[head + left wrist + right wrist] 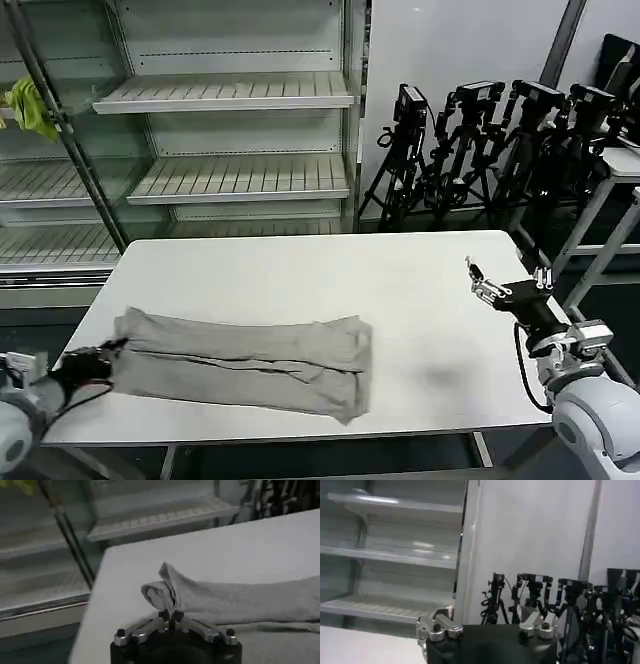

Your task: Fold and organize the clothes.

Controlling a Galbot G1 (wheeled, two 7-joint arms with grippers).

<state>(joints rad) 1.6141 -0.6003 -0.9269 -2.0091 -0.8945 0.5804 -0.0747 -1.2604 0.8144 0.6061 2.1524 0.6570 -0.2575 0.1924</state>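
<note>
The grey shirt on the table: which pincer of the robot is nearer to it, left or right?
Left. The left pincer is shut on the grey shirt at its left end. The right pincer is open and hovers apart from it, near the table's right edge.

White table (pixel 430 300) with one folded light grey shirt (pixel 250 362) along its near-left part

Right gripper (pixel 489 630) faces shelves (pixel 395 555) — tripods (pixel 545 600) beside them.
</note>
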